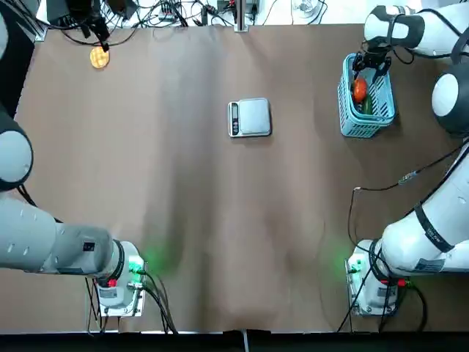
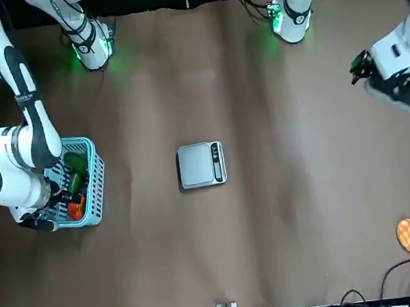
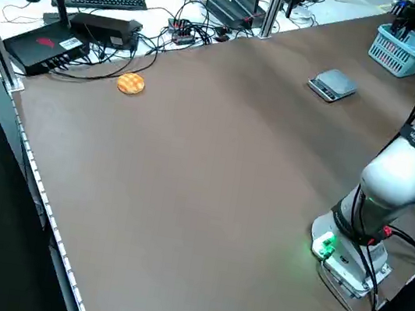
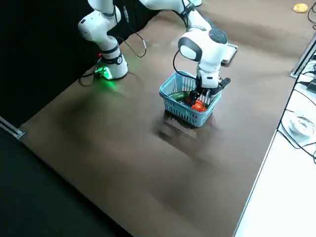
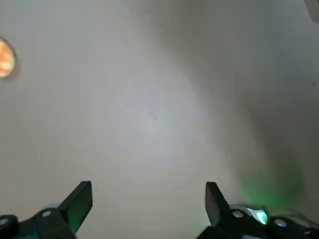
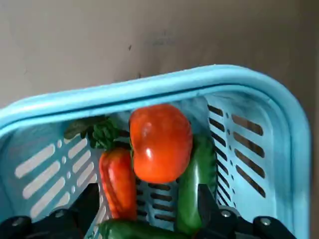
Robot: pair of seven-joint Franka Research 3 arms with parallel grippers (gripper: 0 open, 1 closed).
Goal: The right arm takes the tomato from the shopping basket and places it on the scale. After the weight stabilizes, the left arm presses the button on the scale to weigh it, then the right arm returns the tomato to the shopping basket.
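The right gripper [image 6: 148, 205] hangs over the basket [image 6: 149, 88], fingers apart with nothing between them. The tomato [image 6: 160, 144] lies in the basket below the hand, off to one side of the gap, with a red pepper [image 6: 118, 181] and a cucumber [image 6: 197, 184] close against it. Picking it up looks like the step in hand. The hand should shift until the tomato sits midway between its fingers, then descend straight; coming down here could pinch a neighbour. Close softly around the widest part, and lift clear of the rim before heading left to the scale [image 1: 254, 117]. The left gripper [image 5: 148, 205] waits well apart, far to this hand's left, fingers spread.
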